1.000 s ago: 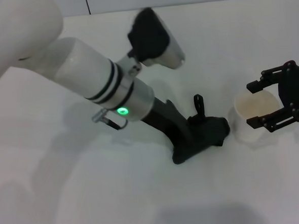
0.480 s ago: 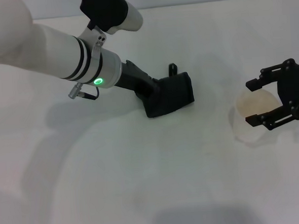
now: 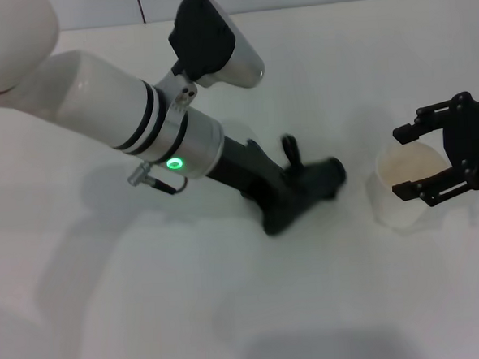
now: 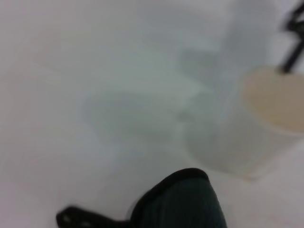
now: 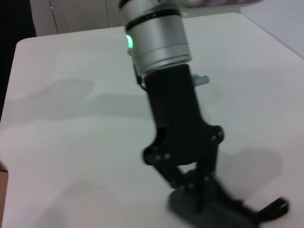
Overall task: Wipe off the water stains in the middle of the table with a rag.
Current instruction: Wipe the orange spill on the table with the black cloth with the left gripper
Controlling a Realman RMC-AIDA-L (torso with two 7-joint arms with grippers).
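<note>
Left gripper (image 3: 294, 200) clenched on the rag (image 3: 313, 187), held above the table (image 3: 231, 310) left of the cup (image 3: 407, 185). Right gripper (image 3: 433, 159) spread around the cup.

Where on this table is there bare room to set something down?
Free: the near table in front of the left gripper and rag, and the far edge behind them. Crowded: the strip between the rag and the cup, which the right gripper straddles.
</note>
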